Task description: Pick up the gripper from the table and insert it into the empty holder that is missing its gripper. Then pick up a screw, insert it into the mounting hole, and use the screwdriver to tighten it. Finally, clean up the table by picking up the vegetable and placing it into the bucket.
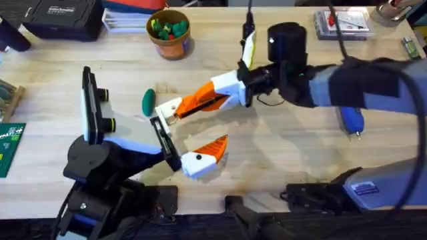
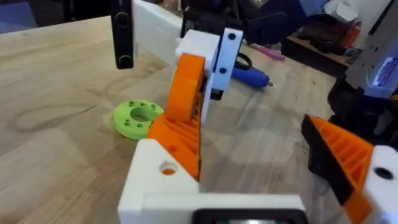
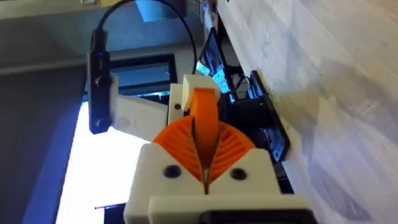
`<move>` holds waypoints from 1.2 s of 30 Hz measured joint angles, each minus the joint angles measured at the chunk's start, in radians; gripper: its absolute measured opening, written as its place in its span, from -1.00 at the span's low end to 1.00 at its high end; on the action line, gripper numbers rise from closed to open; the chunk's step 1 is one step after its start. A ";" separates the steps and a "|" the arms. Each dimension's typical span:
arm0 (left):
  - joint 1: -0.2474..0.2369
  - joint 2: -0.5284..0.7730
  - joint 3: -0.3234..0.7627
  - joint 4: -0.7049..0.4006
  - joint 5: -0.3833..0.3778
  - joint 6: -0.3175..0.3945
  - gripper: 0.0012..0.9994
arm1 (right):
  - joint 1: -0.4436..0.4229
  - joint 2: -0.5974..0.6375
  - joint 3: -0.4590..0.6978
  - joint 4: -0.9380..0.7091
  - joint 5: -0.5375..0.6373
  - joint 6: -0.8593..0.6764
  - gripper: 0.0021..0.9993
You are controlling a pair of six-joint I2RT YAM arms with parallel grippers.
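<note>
The work is sitting early in its first step: over the table the right gripper is clamping its orange pads on the orange gripper wedge and presenting it to the white holder on the left gripper, whose two fingers are standing spread apart. The wedge is appearing to lie against or partly in the holder (how deep it is seated I cannot tell), and the mounting hole in the holder's face is showing orange behind it with no screw in it. So the screw, the tightening and the clean-up are all waiting. The bucket is standing near the far edge, beside a black case. The screwdriver is lying untouched on the right, under the right arm, with bare wood between it and the joined grippers. The vegetable is resting just beside the holder, so any sideways swing there is risking a knock, and a lime-green disc is lying close by too
</note>
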 joint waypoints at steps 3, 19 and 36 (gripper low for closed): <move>0.002 0.000 0.000 0.001 -0.013 -0.003 0.97 | 0.012 0.054 0.046 0.006 -0.026 0.015 -0.99; 0.011 0.000 0.000 0.003 -0.060 -0.024 0.97 | 0.084 0.130 0.137 0.006 -0.019 0.051 -0.99; 0.011 0.000 0.001 0.003 -0.062 -0.023 0.97 | 0.116 0.130 0.141 0.005 0.012 0.059 -0.36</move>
